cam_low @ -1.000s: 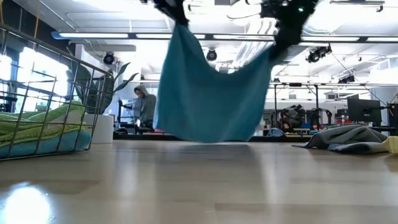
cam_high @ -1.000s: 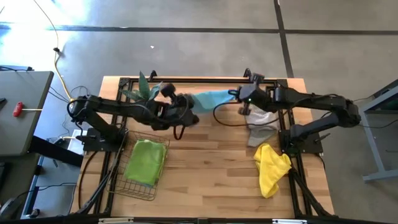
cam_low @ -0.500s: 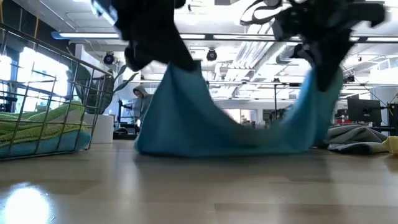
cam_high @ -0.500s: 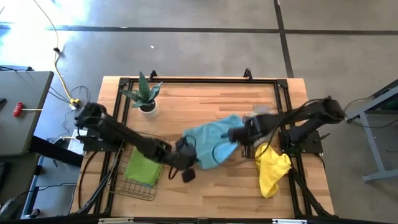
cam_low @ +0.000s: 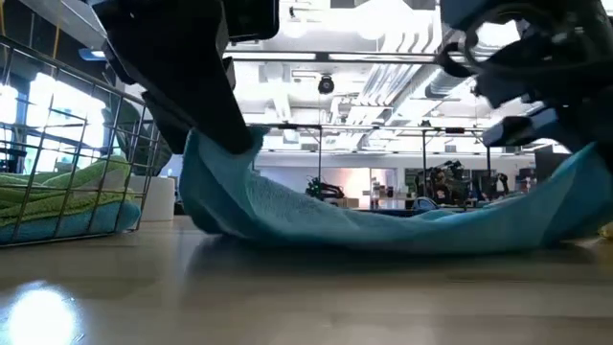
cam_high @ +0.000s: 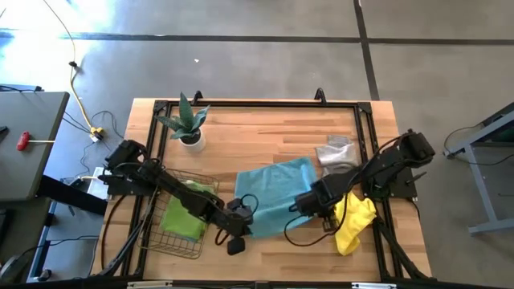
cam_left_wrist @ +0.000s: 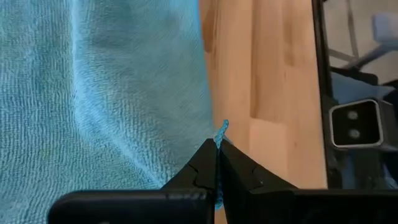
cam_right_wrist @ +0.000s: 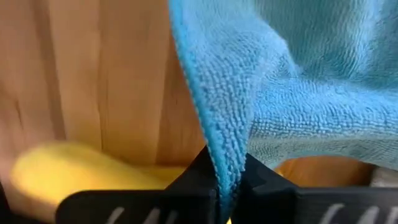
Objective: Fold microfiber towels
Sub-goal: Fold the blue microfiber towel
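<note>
A teal towel lies spread across the middle of the table, its far part flat on the wood and its two near corners raised. My left gripper is shut on the near left corner. My right gripper is shut on the near right corner. In the low view the teal towel sags between the two raised ends. A green towel lies in the wire basket. A yellow towel and a grey towel lie crumpled at the right. My left gripper pinches the teal towel's near left corner between its two fingers, the tip of the corner poking out past them. The fingers slant downward from the table's left. The corner is held above the table; the cloth slopes down from it onto the wood. My right gripper pinches the teal towel at its near right corner, on the hemmed edge, between its two fingers. The fingers point steeply down from above. That end is raised off the table, and the cloth runs slack from it down to the tabletop.
A small potted plant stands at the far left. The wire basket sits close beside my left arm. The black frame runs around the table. Bare wood shows along the far side and the near edge.
Both grippers have come from the far side toward the near edge and down, tipping to point downward, still shut on the teal towel. The towel hung clear between them; now its far part and middle lie spread on the table, with only the held corners raised.
</note>
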Motion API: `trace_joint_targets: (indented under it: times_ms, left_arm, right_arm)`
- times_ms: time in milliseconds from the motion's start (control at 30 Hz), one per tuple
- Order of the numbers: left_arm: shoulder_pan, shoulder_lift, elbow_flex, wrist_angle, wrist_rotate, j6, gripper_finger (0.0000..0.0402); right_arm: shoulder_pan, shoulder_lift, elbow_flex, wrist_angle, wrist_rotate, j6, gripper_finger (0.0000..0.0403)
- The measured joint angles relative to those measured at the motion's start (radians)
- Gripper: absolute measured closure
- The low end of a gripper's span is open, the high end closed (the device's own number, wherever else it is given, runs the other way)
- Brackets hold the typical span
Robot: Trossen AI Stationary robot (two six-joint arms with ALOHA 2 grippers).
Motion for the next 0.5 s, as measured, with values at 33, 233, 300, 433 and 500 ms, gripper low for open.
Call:
trace_joint_targets:
  times_ms: [33, 233, 300, 433, 500]
  left_arm:
    - [0.005, -0.003, 0.000, 0.000, 0.013, 0.004, 0.0401]
    - [0.055, -0.015, 0.001, 0.004, -0.032, -0.008, 0.0401]
    - [0.073, -0.015, 0.001, -0.006, -0.107, -0.034, 0.0401]
    - [0.103, -0.015, 0.001, -0.066, -0.242, -0.073, 0.0401]
    - [0.115, -0.015, 0.001, -0.117, -0.289, -0.082, 0.0401]
  right_arm:
    - [-0.005, -0.013, -0.012, -0.003, -0.021, -0.040, 0.0403]
    - [-0.066, -0.106, -0.019, -0.041, -0.055, -0.270, 0.0403]
    - [-0.106, -0.129, -0.018, -0.041, -0.008, -0.311, 0.0403]
    - [-0.200, -0.134, -0.031, -0.026, 0.105, -0.353, 0.0403]
    - [-0.250, -0.127, -0.060, 0.002, 0.126, -0.389, 0.0403]
